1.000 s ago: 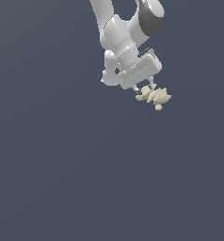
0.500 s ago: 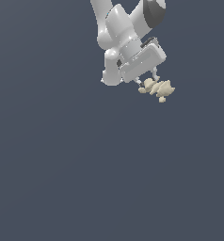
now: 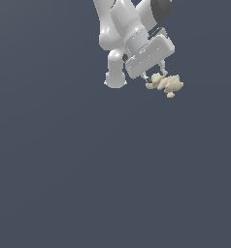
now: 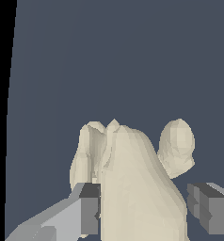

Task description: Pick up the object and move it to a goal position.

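A flat slate-grey surface (image 3: 88, 169) fills nearly all of the exterior view, and there is one of it. One white Panda arm (image 3: 122, 34) reaches down from the top edge, its links bunched together near the top. Against the frame of a second ago it sits slightly higher and further toward the exterior view's right, and the wrist block is turned more steeply.

One gripper (image 3: 154, 79) hangs below the wrist block. In the wrist view its two grey fingers (image 4: 88, 207) stand either side of the object: one pad touches the object's flank, while a strip of grey surface shows between the other pad and the object. The jaws are partly closed around it; whether they truly clamp it I cannot tell.

One object (image 3: 166, 84), cream-beige and knobbly, sits at the fingertips near the top of the exterior view, right of centre. It has travelled with the gripper since the earlier frames.
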You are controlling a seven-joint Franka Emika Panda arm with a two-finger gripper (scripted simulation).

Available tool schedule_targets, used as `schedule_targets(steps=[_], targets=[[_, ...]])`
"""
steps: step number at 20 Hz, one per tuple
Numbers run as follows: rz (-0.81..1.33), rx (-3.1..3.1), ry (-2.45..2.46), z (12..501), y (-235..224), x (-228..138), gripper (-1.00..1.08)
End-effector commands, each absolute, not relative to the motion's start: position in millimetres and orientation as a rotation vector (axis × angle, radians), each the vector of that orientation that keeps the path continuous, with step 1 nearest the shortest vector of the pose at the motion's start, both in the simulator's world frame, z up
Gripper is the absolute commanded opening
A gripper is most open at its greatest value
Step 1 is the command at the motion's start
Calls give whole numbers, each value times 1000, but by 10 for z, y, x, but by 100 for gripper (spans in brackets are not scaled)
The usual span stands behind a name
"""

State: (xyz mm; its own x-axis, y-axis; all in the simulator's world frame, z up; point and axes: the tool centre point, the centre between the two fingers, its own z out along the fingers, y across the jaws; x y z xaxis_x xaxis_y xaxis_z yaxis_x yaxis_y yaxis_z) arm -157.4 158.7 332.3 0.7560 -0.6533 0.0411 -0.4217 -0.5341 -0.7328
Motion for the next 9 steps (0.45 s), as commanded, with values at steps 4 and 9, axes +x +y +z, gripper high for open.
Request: schedule_targets(steps=[4, 9], targets=[[-403, -2209, 800, 3409, 1617, -1621, -100], [-402, -2206, 799, 3436, 1625, -1633, -100]])
